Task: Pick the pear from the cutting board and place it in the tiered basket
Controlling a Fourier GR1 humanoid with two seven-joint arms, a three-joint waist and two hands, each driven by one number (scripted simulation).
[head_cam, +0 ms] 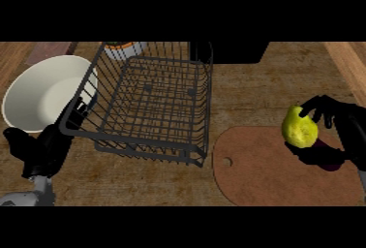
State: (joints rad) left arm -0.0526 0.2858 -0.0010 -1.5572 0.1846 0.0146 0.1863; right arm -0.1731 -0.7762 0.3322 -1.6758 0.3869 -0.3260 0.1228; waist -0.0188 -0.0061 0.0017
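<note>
A yellow-green pear (299, 128) is held upright over the right part of the brown cutting board (265, 174). My right hand (325, 145) is shut on it, fingers curled over its top and thumb below. The dark wire tiered basket (154, 104) stands in the middle of the counter, left of the board, and nothing lies in its tray. My left hand (43, 147) rests at the lower left beside the basket's near corner, fingers relaxed and holding nothing.
A large white bowl (43, 94) sits left of the basket, partly behind its wires. A white and orange container (123, 48) stands behind the basket. A black object (239, 52) is at the back centre.
</note>
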